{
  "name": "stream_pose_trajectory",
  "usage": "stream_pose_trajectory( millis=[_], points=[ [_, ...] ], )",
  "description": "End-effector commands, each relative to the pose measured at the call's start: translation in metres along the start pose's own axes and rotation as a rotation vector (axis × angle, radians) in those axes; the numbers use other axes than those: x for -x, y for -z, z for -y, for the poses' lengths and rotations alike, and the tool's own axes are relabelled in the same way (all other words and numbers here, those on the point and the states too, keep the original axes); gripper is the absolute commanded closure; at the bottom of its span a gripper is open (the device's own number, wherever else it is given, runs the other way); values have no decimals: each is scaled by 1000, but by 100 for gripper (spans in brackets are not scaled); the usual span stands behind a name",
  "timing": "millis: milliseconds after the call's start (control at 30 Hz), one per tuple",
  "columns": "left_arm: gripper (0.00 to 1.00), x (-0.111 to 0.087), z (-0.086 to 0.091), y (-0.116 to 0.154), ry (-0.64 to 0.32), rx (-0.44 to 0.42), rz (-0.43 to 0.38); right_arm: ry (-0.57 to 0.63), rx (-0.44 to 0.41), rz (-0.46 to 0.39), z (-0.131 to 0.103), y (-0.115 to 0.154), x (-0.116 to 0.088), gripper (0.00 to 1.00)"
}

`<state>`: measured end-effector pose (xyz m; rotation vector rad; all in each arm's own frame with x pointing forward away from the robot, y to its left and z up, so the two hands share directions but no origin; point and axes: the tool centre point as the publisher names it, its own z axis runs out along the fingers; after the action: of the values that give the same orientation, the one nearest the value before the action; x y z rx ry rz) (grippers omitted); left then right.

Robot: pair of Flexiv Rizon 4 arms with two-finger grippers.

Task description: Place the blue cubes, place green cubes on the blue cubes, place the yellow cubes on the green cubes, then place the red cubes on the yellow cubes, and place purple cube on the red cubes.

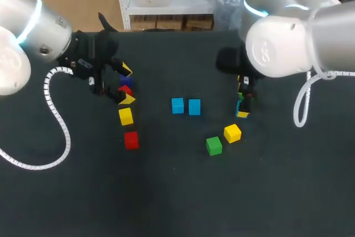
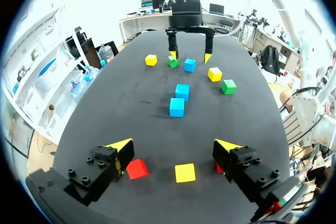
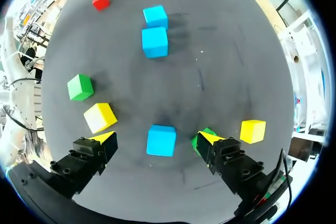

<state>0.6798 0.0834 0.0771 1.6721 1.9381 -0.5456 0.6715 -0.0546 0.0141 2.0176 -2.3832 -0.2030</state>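
Note:
Two blue cubes (image 1: 177, 105) (image 1: 194, 106) lie side by side at mid-table. My left gripper (image 1: 126, 85) hangs open over a red cube (image 1: 125, 89) and a purple cube (image 1: 125, 80). In the left wrist view a red cube (image 2: 137, 169) and a yellow cube (image 2: 185, 172) lie under the open left gripper (image 2: 173, 148). My right gripper (image 3: 156, 139) is open above a third blue cube (image 3: 161, 140), untouched between its fingers. A green cube (image 3: 202, 139) is half hidden by one finger. Another green cube (image 1: 214, 145) and a yellow cube (image 1: 232, 133) sit nearer the front.
A yellow cube (image 1: 126, 116) and a red cube (image 1: 131, 140) lie in a line just in front of the left gripper. One more yellow cube (image 3: 253, 130) sits beside the right gripper. The dark table (image 1: 166, 192) runs on towards the front.

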Motion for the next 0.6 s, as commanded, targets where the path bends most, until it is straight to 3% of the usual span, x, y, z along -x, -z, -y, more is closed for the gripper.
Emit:
stream_pose_trajectory(
  millis=[33, 367, 600],
  points=[
    [0, -2, 1, 0, -3, 1, 6, -10, 7, 2, 1, -6, -3, 0],
    [0, -2, 1, 0, -3, 1, 6, -6, -5, -1, 16, -6, -6, 0],
    [0, -2, 1, 0, -3, 1, 6, -4, 33, 1, 13, -14, -8, 0]
  ],
)
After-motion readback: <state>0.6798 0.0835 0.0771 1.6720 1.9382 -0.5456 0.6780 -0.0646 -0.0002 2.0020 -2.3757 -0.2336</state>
